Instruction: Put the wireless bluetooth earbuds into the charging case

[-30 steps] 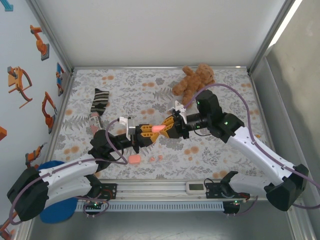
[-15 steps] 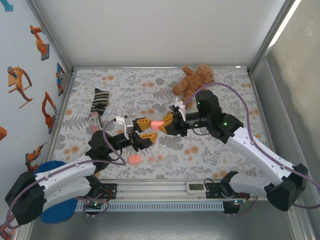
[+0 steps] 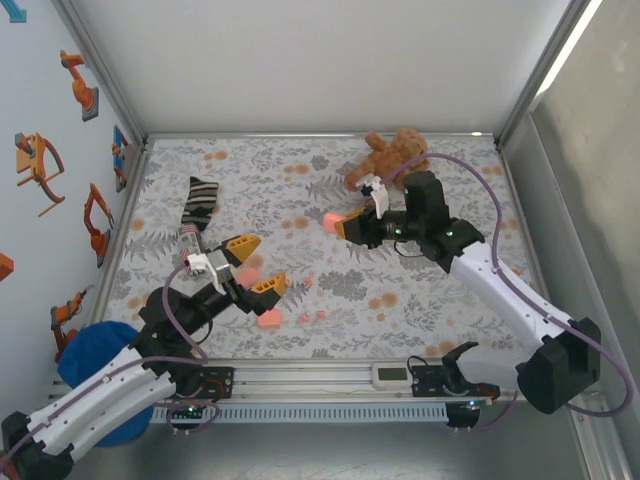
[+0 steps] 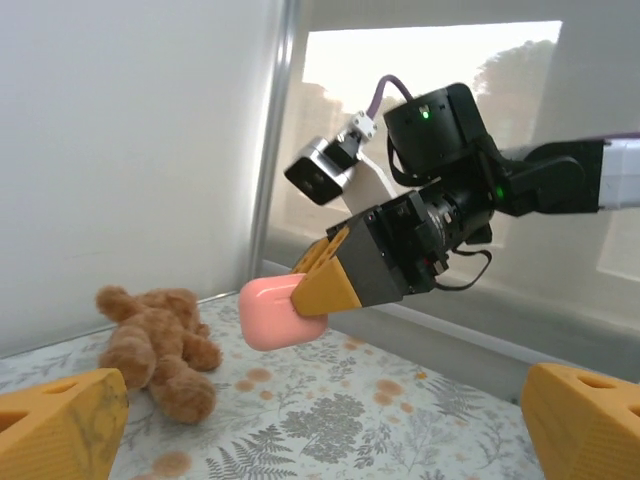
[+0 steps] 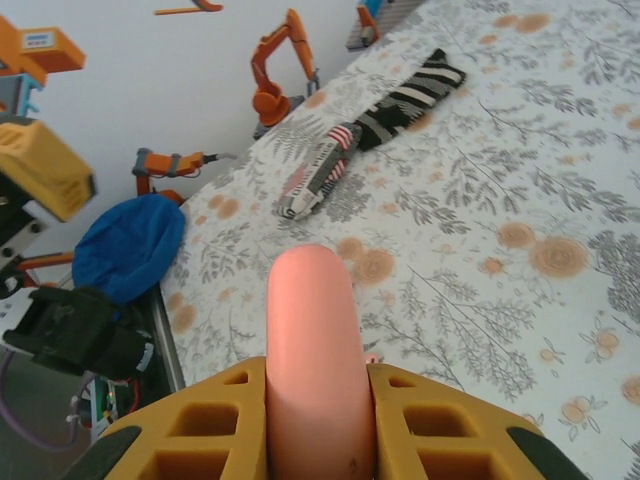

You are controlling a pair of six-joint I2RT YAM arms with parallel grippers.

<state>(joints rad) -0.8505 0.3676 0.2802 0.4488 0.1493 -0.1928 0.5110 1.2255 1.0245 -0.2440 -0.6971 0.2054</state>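
Over the middle of the cloth [image 3: 420, 290] the meeting is breaking up; a second ago both grippers were pinching one pink case [image 4: 270, 312], and now the left gripper [image 3: 266, 261] is pulling back to the near left with its jaws flung wide and carrying nothing; the right gripper [image 3: 343, 222] is drawing away towards the far side, jaws clamping tight on that case and holding it clear of the cloth. A teddy bear [image 3: 385, 158] is lying just behind the right gripper; a striped sock [image 3: 195, 215] is lying just beyond the left gripper; a blue bundle [image 3: 92, 350] is sitting off the near left corner. A second case [image 3: 268, 319] is resting near the front edge, with tiny earbuds [image 3: 305, 318] lying just beside it. The held case is sticking out along the fingers, roughly level, its rounded free end pointing towards the left side.
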